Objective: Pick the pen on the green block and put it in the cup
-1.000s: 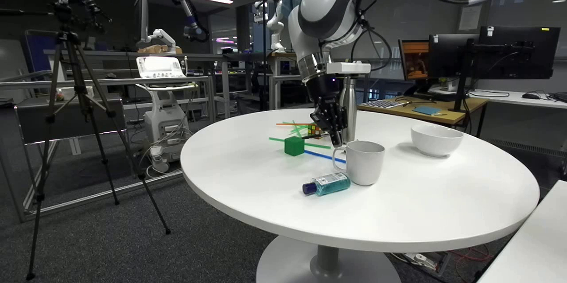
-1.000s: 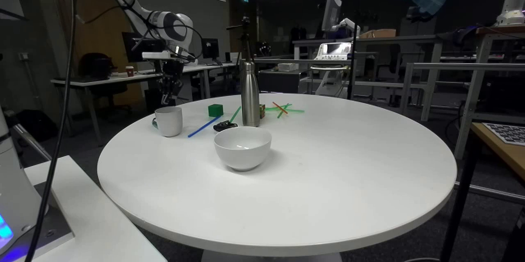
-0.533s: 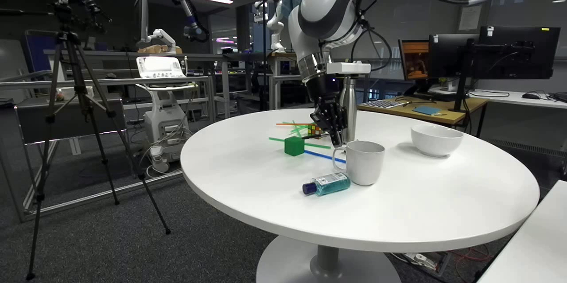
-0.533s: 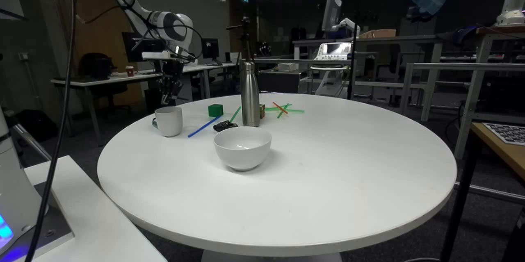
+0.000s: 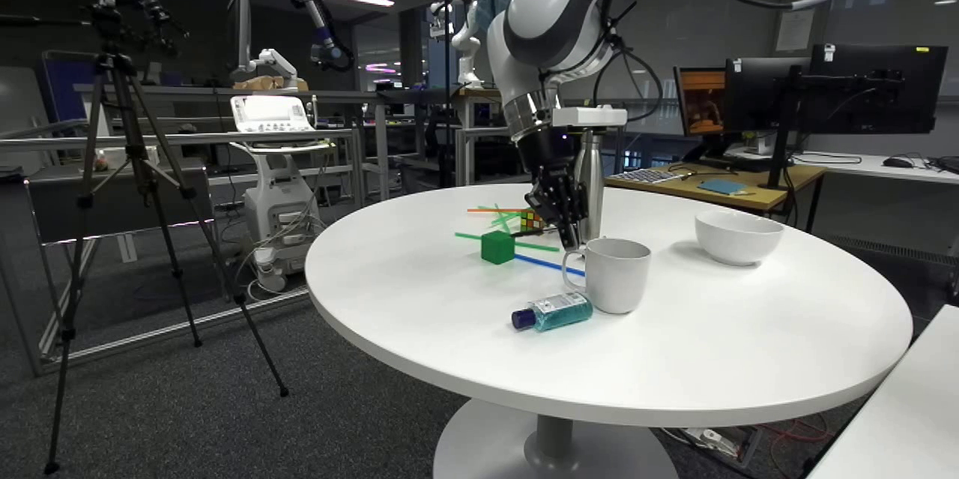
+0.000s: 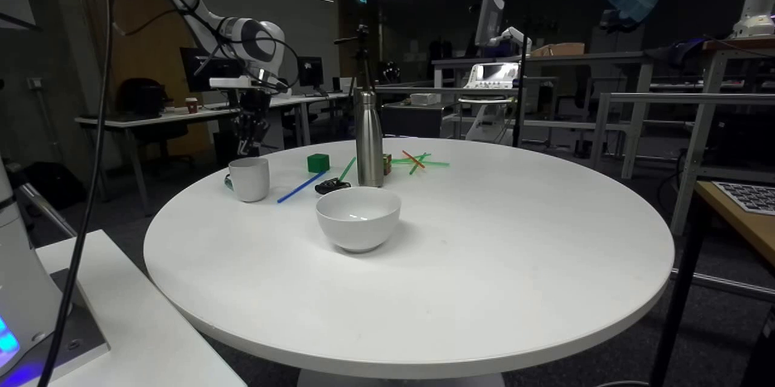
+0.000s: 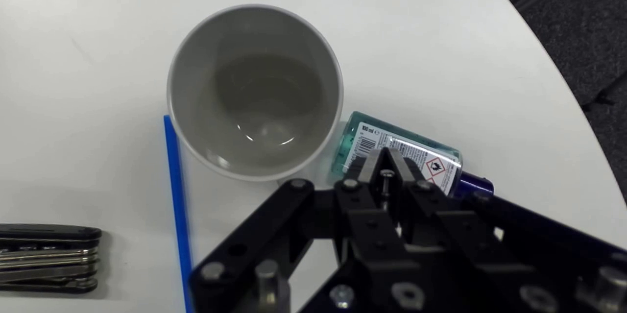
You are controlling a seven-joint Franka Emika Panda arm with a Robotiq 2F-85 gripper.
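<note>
1. The pen (image 5: 533,231) is in the air above the counter (image 5: 404,314), clenched in my end effector (image 7: 385,157); I read that grip from both exterior views, where it juts out nearly level, pointing away from the cup (image 5: 625,284).
2. Nothing visibly shifts over the last second: arm (image 5: 554,14), pen and cup stay put. I take that as a pause, with the pick done and the placing ahead of me.
3. The cup stands upright, and in the wrist view I see nothing inside it. My end effector looks to be beside its mouth, not over it. I judge that I need to lift, tip the pen downward and cross over; carried level, it could catch the rim.
4. The block (image 6: 318,163) has nothing on it.
5. The bottle (image 5: 562,311), capped and teal inside, lies just beside the cup; I can't tell if they touch.
6. The flask (image 6: 368,145) stands upright, its contents hidden.
7. The bowl (image 6: 357,226) is well apart from the cup; I see glints on its inner wall.
</note>
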